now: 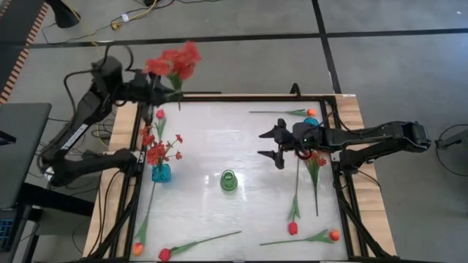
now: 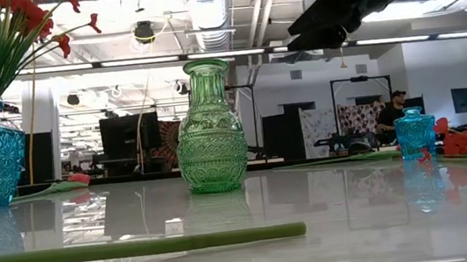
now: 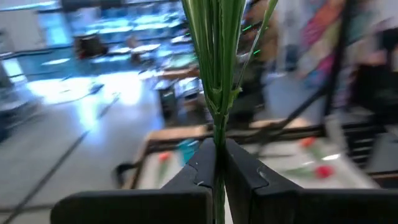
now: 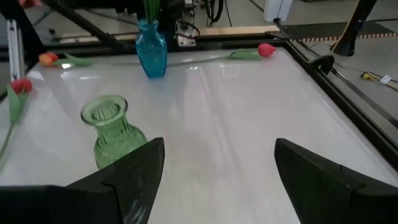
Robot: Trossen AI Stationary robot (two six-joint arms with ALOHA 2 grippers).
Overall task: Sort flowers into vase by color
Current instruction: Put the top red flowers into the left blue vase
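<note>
My left gripper has its jaws pinched tight on the thin green stems of a bushy red spray, holding it up beyond the table's far left corner, blooms ruffled and full. My right gripper hangs over the right half of the glossy white table, jaws spread wide, nothing in them. Below it I see the ribbed green glass vase near the middle, round-bellied and empty. The faceted blue glass vase near the left edge carries red sprigs. A second small blue vase sits by the right edge. Single tulips lie flat: a red tulip and an orange tulip near the right front corner, and another red one along the front edge.
</note>
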